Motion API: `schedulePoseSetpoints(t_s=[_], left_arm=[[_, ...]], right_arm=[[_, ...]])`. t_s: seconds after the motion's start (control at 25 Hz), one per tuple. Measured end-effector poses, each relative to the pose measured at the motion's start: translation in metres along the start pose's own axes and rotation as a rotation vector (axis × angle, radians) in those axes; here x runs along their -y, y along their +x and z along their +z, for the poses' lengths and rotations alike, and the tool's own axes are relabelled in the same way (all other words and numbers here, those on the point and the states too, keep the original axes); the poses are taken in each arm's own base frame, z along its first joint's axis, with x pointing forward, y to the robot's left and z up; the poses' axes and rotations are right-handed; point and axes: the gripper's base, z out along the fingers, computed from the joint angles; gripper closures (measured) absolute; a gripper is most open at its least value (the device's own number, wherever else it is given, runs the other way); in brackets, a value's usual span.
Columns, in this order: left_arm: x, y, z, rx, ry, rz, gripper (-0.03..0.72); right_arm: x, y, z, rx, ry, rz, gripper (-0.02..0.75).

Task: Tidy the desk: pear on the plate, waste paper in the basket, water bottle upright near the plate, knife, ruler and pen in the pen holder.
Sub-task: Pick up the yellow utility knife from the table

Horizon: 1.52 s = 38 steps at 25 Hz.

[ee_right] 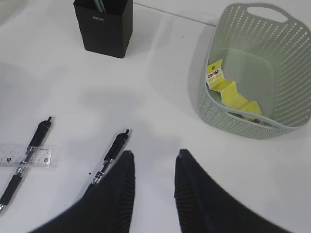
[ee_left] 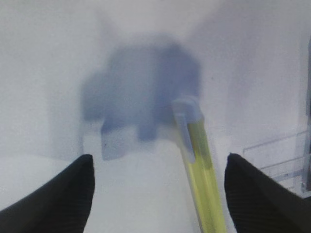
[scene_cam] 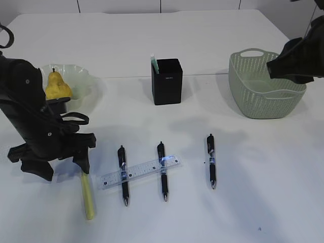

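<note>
The left claw is seen in the exterior view at the end of its own black arm; the left wrist view also shows its 2 fingers standing wide apart, holding nothing, low over the desk. That view is badly blurred. Between the fingers lies a yellow-green knife, which the exterior view shows flat on the desk just below the claw.

The right claw is cut off at the exterior view's right edge, above the basket. The right wrist view shows its fingers part-way apart and empty.

The desk is plain white; a pale panelled wall runs behind it.

The pear sits on the plate, partly screened by the left arm. The pen holder stands mid-desk with 1 green-tipped item inside. The ruler lies across 2 of the 3 black pens; the third pen lies apart to the right.

The waste paper lies inside the basket, seen only from the right wrist view. No view shows the water bottle.
</note>
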Motion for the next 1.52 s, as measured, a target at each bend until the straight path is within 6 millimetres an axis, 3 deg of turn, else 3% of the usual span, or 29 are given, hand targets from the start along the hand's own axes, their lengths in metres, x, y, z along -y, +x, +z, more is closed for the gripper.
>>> schedulePoseSetpoints(t_s=[0.32,0.68,1.28,1.52], left_arm=[[-0.003,-0.001,0.000,0.018,-0.037,-0.069,0.096],[0.022,-0.014,-0.018,0.077,-0.012,-0.025,0.096],[0.018,-0.010,0.013,-0.016,-0.085,-0.029,0.096],[0.018,-0.011,0.013,-0.014,-0.084,-0.029,0.096]], right_arm=[[0.000,0.000,0.000,0.000,0.000,0.000,0.494],[0.000,0.000,0.000,0.000,0.000,0.000,0.494],[0.000,0.000,-0.001,0.002,0.000,0.000,0.494],[0.000,0.000,-0.001,0.002,0.000,0.000,0.494]])
